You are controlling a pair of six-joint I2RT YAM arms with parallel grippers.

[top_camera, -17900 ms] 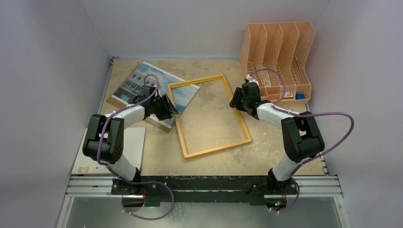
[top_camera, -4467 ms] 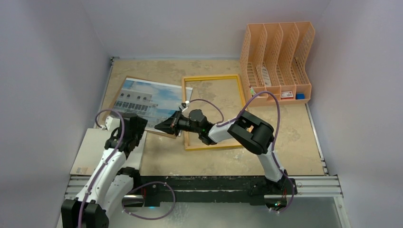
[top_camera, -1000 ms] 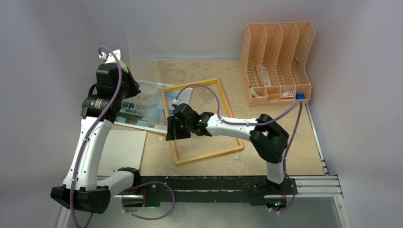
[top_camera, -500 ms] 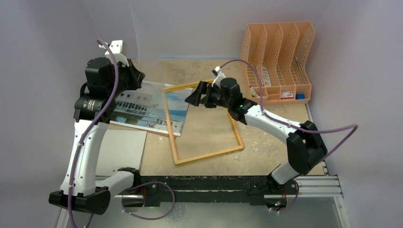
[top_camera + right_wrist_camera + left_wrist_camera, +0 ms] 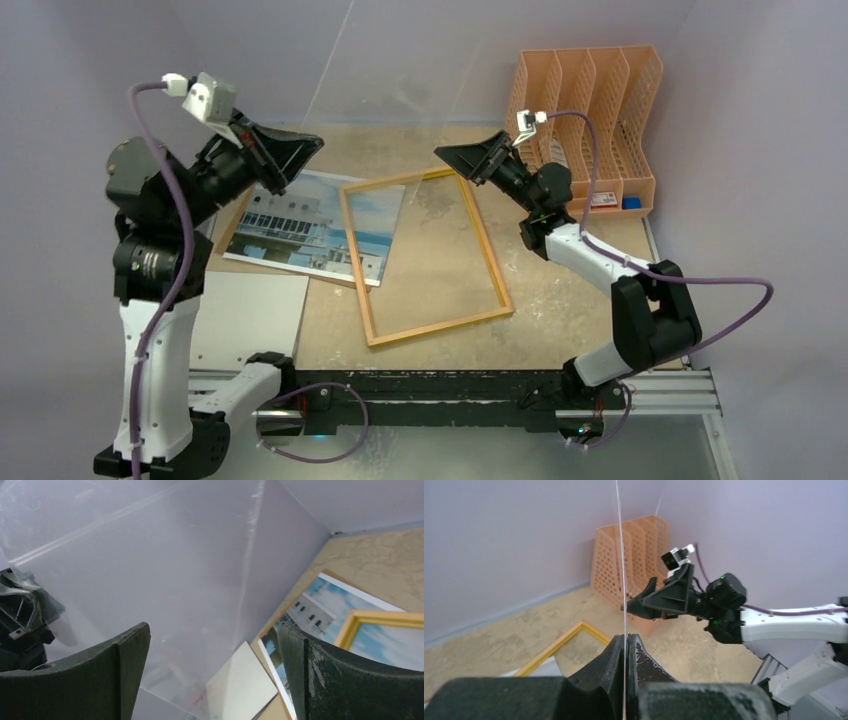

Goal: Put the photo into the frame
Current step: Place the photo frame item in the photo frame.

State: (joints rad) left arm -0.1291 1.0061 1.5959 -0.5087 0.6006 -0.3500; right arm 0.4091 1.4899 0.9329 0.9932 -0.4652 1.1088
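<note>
Tan table [image 5: 560, 270], photo [image 5: 300, 225] flat, left gripper [image 5: 312, 146] above, pinching clear pane [image 5: 165, 570]

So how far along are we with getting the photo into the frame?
Done: nothing seated yet. In hand: the left pincer holds the clear sheet up by its edge; the right pincer is open near it. Left: the photo lies face up with only its right end under the left rail of the frame, so it must go fully inside.
</note>
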